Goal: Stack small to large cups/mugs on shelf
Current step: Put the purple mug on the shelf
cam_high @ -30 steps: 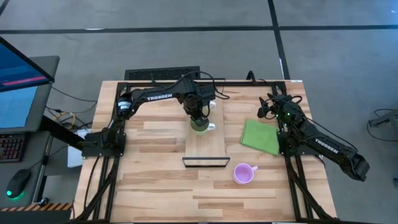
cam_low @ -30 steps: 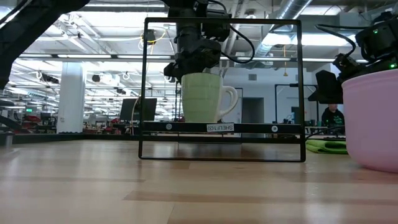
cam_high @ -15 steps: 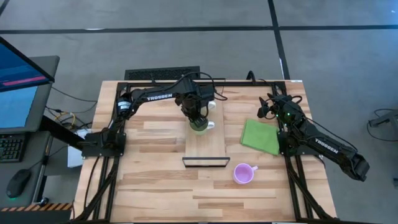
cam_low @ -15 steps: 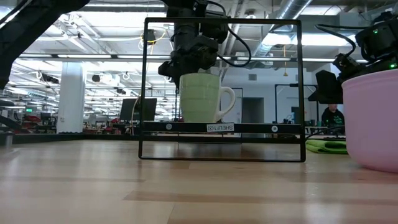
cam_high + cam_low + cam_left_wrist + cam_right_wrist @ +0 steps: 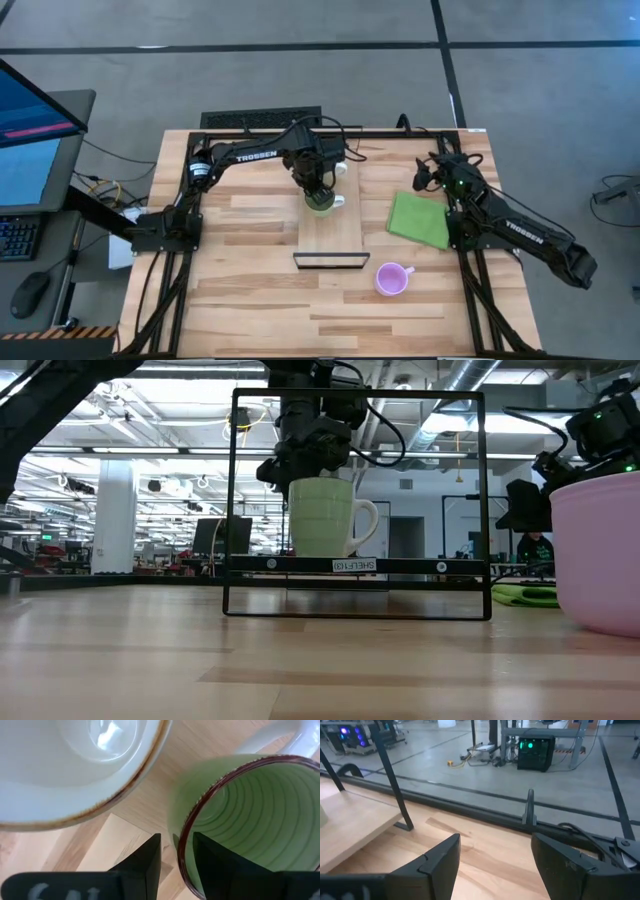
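The green mug [image 5: 321, 204] [image 5: 322, 518] stands upright on the shelf [image 5: 335, 235] [image 5: 300, 564], near the shelf's middle, its handle [image 5: 371, 525] toward the table's right. My left gripper [image 5: 318, 193] [image 5: 177, 865] comes down on it from above and is part open astride its rim. The white mug [image 5: 75, 765] [image 5: 343, 167] stands just beyond, mostly hidden under the arm in the high view. The light purple mug [image 5: 392, 279] [image 5: 600, 555] sits on the table near the shelf's dark lip [image 5: 329, 260]. My right gripper [image 5: 425, 176] [image 5: 495, 865] waits open at the far right. My left gripper straddles the green mug's rim [image 5: 184, 851] on the side away from the handle, one finger [image 5: 215, 870] inside the mug and one [image 5: 147, 865] outside. The fingers point straight down. The mug stands upright with its base on the shelf.
A flat green cloth [image 5: 418, 220] lies on the table right of the shelf. The shelf's dark metal frame [image 5: 484, 500] rises around the plank. Bare wood lies along the near and left parts of the table [image 5: 250, 300].
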Available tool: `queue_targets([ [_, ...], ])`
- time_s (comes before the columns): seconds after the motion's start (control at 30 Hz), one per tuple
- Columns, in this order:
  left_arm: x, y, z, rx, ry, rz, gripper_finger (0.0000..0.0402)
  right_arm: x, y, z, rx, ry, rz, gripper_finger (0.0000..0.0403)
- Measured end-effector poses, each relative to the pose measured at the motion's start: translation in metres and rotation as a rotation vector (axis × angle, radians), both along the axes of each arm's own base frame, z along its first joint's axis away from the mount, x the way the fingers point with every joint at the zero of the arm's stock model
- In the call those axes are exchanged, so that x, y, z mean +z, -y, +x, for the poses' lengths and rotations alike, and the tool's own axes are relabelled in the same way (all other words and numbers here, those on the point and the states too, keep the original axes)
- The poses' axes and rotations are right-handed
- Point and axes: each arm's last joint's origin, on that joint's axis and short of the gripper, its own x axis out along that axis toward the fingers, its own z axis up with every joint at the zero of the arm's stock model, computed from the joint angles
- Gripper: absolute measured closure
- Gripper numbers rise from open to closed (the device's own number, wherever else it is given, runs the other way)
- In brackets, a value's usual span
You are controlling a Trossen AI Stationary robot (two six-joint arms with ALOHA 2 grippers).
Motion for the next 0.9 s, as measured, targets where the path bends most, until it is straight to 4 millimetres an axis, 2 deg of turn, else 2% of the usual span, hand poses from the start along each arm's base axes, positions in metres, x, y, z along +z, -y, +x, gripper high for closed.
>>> queue_targets([
  [0.53,0.006,0.0,-0.001,-0.036,0.018,0.002,0.0298,-0.003,0.001,0.001,0.0,-0.024,0.021,0.0135],
  [0.7,0.032,-0.001,0.002,-0.044,0.103,0.044,0.0298,-0.003,0.001,0.001,0.0,-0.024,0.02,0.0135],
  [0.9,0.078,0.001,0.0,-0.069,0.242,0.092,0.0298,-0.003,0.001,0.001,0.0,-0.024,0.02,0.0135],
])
